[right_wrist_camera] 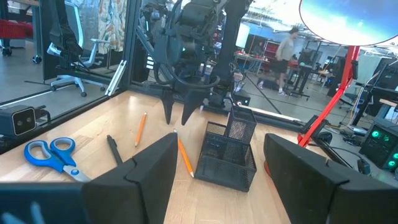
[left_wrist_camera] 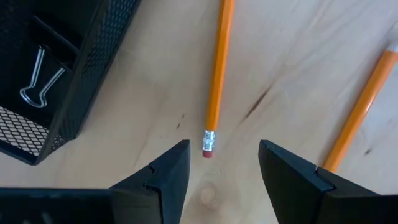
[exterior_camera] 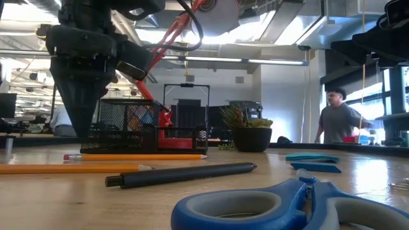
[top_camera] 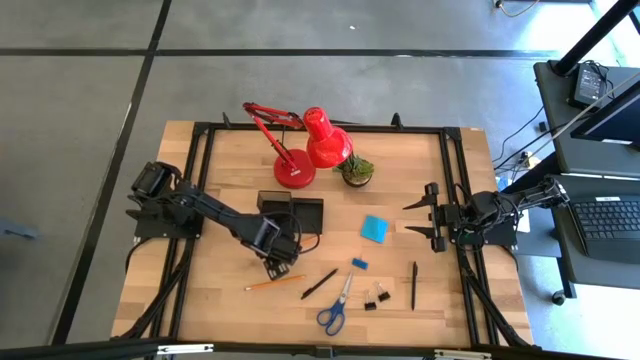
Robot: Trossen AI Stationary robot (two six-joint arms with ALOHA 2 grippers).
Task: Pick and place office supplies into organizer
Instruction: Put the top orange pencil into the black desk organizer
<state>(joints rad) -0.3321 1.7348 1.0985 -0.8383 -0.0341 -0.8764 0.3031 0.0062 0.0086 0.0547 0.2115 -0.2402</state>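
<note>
My left gripper (left_wrist_camera: 224,148) is open and points down at the table just in front of the black mesh organizer (top_camera: 291,211). Its fingers stand on either side of the eraser end (left_wrist_camera: 208,144) of an orange pencil (left_wrist_camera: 217,68) lying flat, without touching it. A second orange pencil (left_wrist_camera: 359,115) lies beside it. A binder clip (left_wrist_camera: 36,82) sits in one organizer compartment. My right gripper (top_camera: 425,217) is open and waits by the table's right edge. Near the front edge lie a black pen (top_camera: 320,283), blue-handled scissors (top_camera: 335,306), a blue eraser (top_camera: 359,263), binder clips (top_camera: 378,296) and another pen (top_camera: 414,285). The blue note pad (top_camera: 375,228) lies mid-table.
A red desk lamp (top_camera: 300,150) and a small potted plant (top_camera: 356,170) stand behind the organizer near the far edge. A black frame (top_camera: 200,130) rims the table. A person (exterior_camera: 339,121) stands in the room beyond. Bare wood lies between the organizer and the note pad.
</note>
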